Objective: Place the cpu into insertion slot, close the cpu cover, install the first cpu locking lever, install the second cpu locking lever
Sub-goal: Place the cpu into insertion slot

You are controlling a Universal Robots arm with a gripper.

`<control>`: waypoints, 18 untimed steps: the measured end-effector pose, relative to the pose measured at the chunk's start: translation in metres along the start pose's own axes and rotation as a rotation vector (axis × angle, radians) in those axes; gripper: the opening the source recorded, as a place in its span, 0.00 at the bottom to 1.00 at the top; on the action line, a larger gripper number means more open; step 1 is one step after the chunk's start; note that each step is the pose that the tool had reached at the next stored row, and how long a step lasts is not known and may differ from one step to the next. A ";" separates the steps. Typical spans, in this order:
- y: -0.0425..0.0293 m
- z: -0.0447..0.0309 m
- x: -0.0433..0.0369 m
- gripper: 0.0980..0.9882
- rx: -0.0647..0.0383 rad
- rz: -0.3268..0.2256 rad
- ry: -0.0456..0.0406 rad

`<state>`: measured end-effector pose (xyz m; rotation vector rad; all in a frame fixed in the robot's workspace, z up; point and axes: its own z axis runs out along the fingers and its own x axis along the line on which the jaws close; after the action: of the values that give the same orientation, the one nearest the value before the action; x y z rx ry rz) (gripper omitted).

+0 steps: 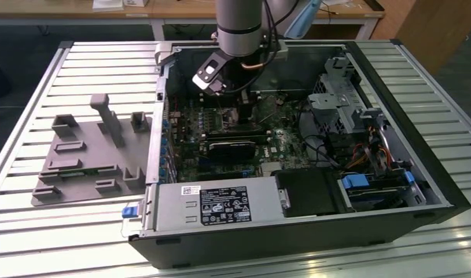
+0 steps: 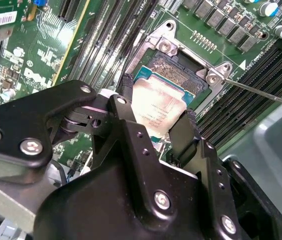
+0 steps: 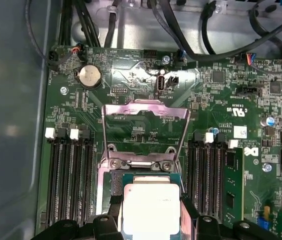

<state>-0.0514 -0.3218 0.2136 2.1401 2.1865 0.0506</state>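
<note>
The black two-fingered gripper (image 2: 156,105) clasped the flat silvery square cpu (image 3: 149,205) by opposite edges over the dark metal-rimmed insertion slot (image 2: 178,75), whose thin silvery cpu cover (image 3: 145,106) stood raised, leaving it accessible.

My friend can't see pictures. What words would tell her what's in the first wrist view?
The end effector grips the cpu, a silvery square chip, over the insertion slot on a green motherboard. Beyond it the cpu cover, a metal frame, stands flipped open. Long black memory slots run along both sides.
</note>
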 end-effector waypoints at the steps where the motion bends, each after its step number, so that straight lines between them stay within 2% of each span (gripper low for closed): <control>1: -0.0002 0.0003 0.0003 0.49 0.000 0.001 -0.0002; 18: -0.0046 0.0100 0.0040 0.49 0.000 0.009 -0.0008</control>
<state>-0.0552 -0.3182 0.2031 2.1499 2.1766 0.0500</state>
